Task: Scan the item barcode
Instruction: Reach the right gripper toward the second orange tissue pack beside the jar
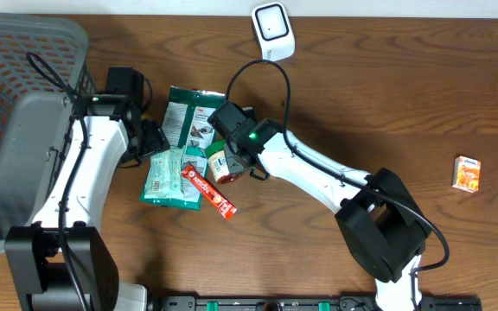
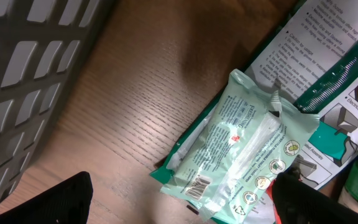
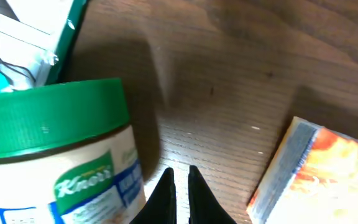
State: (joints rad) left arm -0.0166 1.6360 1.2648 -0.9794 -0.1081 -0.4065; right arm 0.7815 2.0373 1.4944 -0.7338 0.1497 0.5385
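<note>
A heap of items lies mid-table: a mint-green wipes pack (image 1: 166, 177), a green-and-white pouch (image 1: 188, 112), a red bar (image 1: 207, 189) and a Knorr jar (image 1: 221, 164) with a green lid. The white scanner (image 1: 272, 28) stands at the far edge. My right gripper (image 1: 251, 171) sits just right of the jar (image 3: 61, 162). In the right wrist view this gripper (image 3: 180, 186) is shut on nothing, its tips over bare wood. My left gripper (image 1: 152, 141) hovers open at the wipes pack (image 2: 241, 149), whose barcode (image 2: 196, 185) faces up between the spread fingers (image 2: 42, 202).
A grey basket (image 1: 24, 52) fills the left side of the table. A small orange box (image 1: 467, 173) lies alone at the right, and another orange-and-white pack shows close by in the right wrist view (image 3: 319, 180). Bare wood stretches between the heap and the box.
</note>
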